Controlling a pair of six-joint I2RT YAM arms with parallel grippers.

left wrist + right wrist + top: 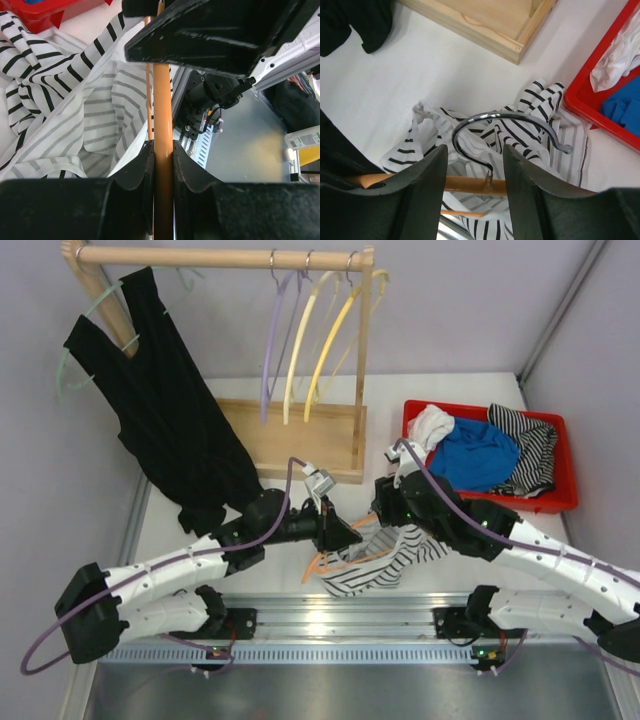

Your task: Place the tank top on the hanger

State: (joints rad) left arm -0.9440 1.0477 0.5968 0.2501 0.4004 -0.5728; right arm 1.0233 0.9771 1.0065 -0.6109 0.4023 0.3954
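1. White table [450, 390]: we record everything below as standing on it.
2. Pale wooden clothes rack [290, 435], far left, with a black sleeveless top [165, 410] hanging from it.
3. Red plastic bin [565, 498], far right, heaped with garments.
4. White thin-striped soft tank top [385, 562]: we find it crumpled at the near edge, between the two arms.
5. Thin orange plastic hanger [162, 110] with a metal hook [510, 118], lying against that fabric.
6. Left gripper [162, 152]: clamped narrow on the hanger's orange bar.
7. Right gripper [475, 150]: fingers apart, and we see the hook's stem between them, untouched.
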